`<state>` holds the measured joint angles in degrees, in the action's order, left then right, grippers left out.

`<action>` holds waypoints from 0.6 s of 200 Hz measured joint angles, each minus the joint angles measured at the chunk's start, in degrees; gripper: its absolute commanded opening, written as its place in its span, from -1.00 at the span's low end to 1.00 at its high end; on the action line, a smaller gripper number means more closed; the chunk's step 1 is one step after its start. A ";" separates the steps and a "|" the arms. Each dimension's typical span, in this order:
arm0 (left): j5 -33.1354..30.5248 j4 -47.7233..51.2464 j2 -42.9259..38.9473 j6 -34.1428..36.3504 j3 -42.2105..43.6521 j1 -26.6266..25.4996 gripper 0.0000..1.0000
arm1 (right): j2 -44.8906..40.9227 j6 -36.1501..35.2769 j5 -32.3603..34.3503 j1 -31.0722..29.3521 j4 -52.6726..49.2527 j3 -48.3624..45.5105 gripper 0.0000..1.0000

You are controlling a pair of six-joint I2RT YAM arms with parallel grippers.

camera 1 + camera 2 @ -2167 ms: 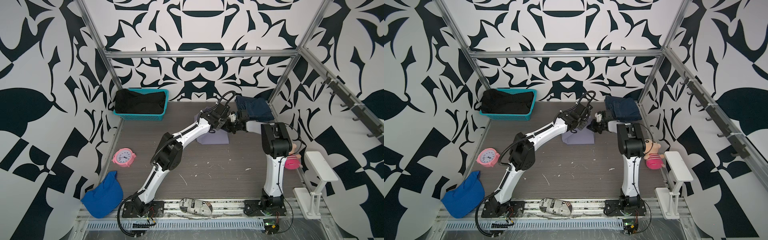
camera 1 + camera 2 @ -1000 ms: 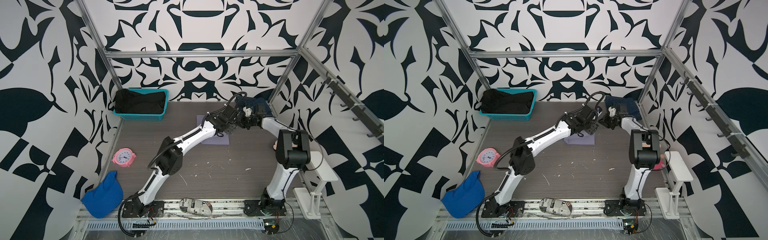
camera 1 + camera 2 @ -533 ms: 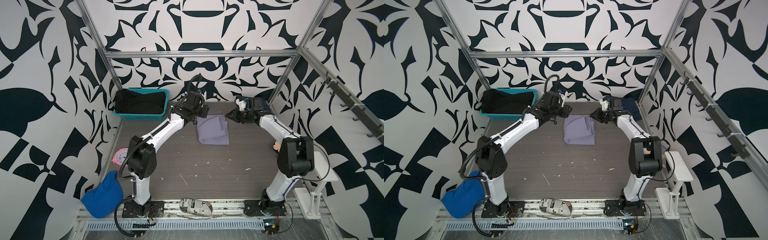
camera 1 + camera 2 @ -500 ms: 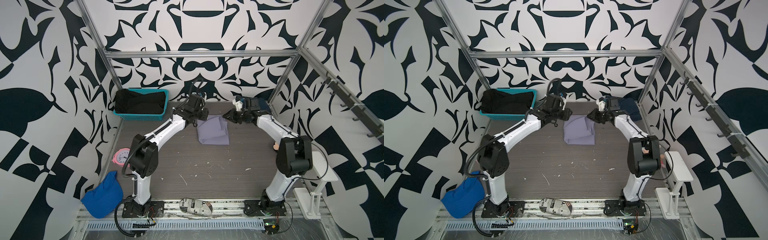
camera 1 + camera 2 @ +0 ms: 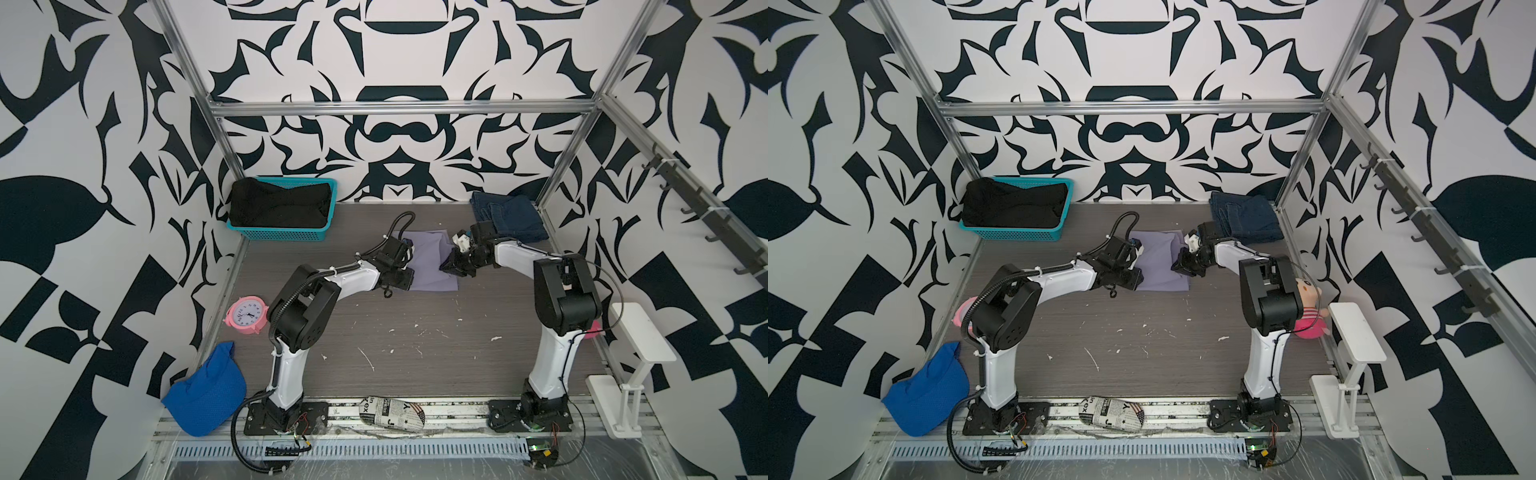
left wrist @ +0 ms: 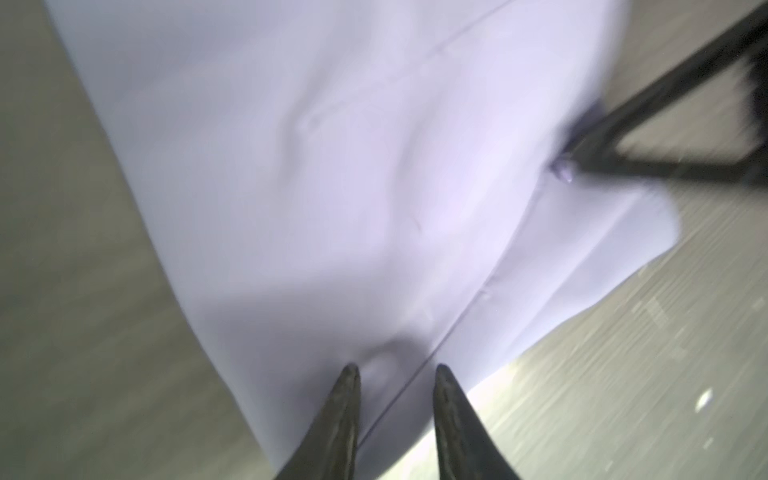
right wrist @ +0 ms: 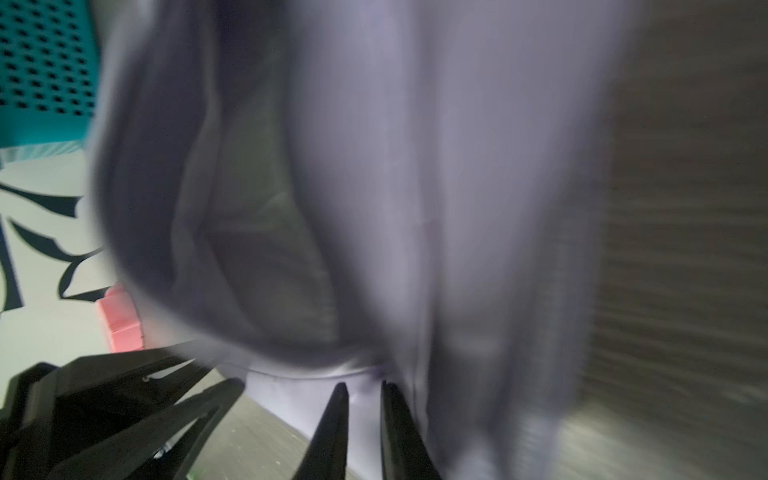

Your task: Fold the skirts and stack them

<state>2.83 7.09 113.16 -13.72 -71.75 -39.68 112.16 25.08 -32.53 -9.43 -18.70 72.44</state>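
Note:
The pale lavender skirt point(image 5: 428, 268) lies on the table toward the back, between both arms. My left gripper point(image 5: 411, 277) sits at its left front edge, jaws narrow, with a pucker of cloth pinched between the tips point(image 6: 397, 370). At the right edge my right gripper point(image 5: 448, 266) is shut on the cloth point(image 7: 365, 386) and holds that side raised in a loose fold. The dark blue denim skirt point(image 5: 509, 218) lies folded at the back right corner. The black skirt point(image 5: 280, 205) fills the teal basket point(image 5: 282, 236).
A pink clock point(image 5: 247, 314) stands by the left wall. A bright blue mesh cloth point(image 5: 205, 395) lies at the front left, a newspaper-print bundle point(image 5: 392, 411) on the front rail. A doll point(image 5: 1308, 309) and a white stand point(image 5: 636, 336) are at the right.
Both grippers have come forward from the skirt's back edge. The left jaws have narrowed onto the front left edge. The right gripper has pinched and raised the right edge of the lavender skirt.

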 measured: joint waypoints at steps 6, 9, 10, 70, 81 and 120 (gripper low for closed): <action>0.22 -0.15 -0.55 0.04 1.07 0.00 -0.32 | -0.11 0.00 0.31 0.33 0.02 0.00 -0.61; 0.33 -0.22 -0.90 0.11 1.55 -0.02 -0.32 | -0.17 0.00 0.39 0.46 0.09 0.00 -0.61; 0.37 -0.26 -0.96 0.13 1.68 -0.04 -0.31 | -0.24 0.00 0.44 0.50 0.13 0.00 -0.61; 3.17 0.13 -9.57 5.51 2.73 -0.11 -0.18 | -5.97 0.46 0.46 0.26 -1.29 0.04 -0.64; 4.00 -0.24 -10.84 6.05 1.44 0.17 -0.14 | -7.98 0.79 -0.26 0.15 -1.27 0.57 -0.64; 8.02 -4.87 -10.51 2.97 -2.34 4.59 -0.18 | -10.32 2.45 -2.93 -1.22 1.73 4.37 -0.25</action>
<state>10.85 2.22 102.65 -10.74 -74.08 -35.09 101.84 27.53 -35.46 -10.66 -16.97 76.82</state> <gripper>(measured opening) 0.413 0.308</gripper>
